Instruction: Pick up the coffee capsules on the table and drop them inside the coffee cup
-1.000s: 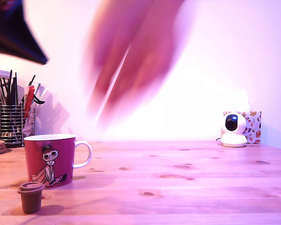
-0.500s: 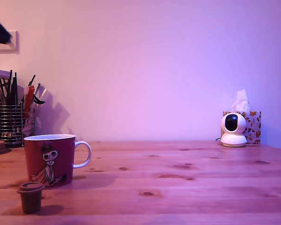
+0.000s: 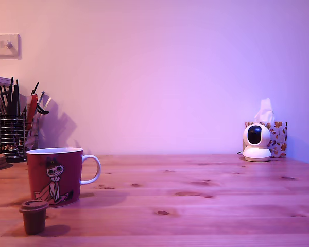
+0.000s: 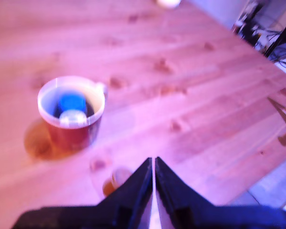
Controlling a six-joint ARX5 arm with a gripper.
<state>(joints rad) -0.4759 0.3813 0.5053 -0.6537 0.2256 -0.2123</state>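
**Pine table, red mug with capsules already in it, one still out**

Plain pale wall at the back with a white switch plate (image 3: 4, 45) up in the corner on the exterior view's left, and a wide pine table (image 3: 206, 206) full of dark knots and plank seams.

Containers first. The coffee cup (image 3: 54, 176) is dark red with a white inside, white loop handle pointing to the exterior view's right, and a cartoon girl drawn on its side. From the wrist view you can look straight down into it (image 4: 71, 112): there's a blue capsule (image 4: 70, 101) inside, and a second one with a pale round face (image 4: 73, 118) touching it. Too blurry to say more.

One dark capsule (image 3: 34, 216) stands upright on the table just in front of the cup, near but not touching.

Back on the exterior view's left, a metal mesh pen holder (image 3: 12, 136) is stuffed with pens and pencils. Far on that view's right, a small white round camera (image 3: 257, 142) sits in front of a leaf-print tissue box (image 3: 279, 138) with a tissue poking out.

No readable writing anywhere.

The end effector (image 4: 154, 179) shows only in the wrist view, up above the table, fingers pressed together with a hairline gap and nothing between them.
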